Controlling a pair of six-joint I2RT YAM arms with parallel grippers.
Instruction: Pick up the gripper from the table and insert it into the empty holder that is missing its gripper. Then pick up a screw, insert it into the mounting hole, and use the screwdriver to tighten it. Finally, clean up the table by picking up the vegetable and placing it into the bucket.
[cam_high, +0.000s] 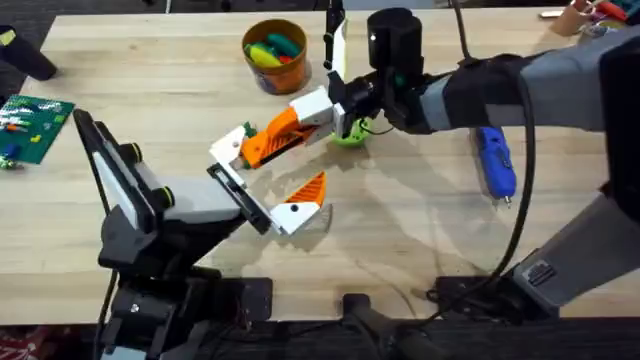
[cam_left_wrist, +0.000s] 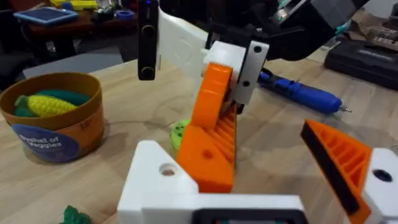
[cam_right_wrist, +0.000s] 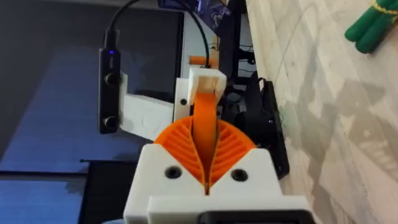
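My right gripper (cam_high: 312, 117) reaches in from the right and is shut on the orange wedge gripper (cam_high: 272, 138) (cam_left_wrist: 210, 140) (cam_right_wrist: 203, 121). The wedge's lower end rests against the white holder (cam_high: 230, 150) (cam_left_wrist: 155, 177), the bare jaw tip of my left gripper (cam_high: 270, 178). That gripper stands open, and its other jaw carries its own orange wedge (cam_high: 313, 187) (cam_left_wrist: 336, 158). The blue screwdriver (cam_high: 495, 160) (cam_left_wrist: 301, 93) lies on the table at the right. At the back stands the bucket (cam_high: 275, 68) (cam_left_wrist: 59, 134). A green vegetable (cam_right_wrist: 372, 26) lies on the wood; a green leafy bit (cam_left_wrist: 74, 216) shows beside the holder.
A flat green disc (cam_high: 348, 134) (cam_left_wrist: 180, 132) lies just under the right gripper. A green board with small parts (cam_high: 32, 125) sits at the table's left edge. Cables trail from the right arm across the front right of the table.
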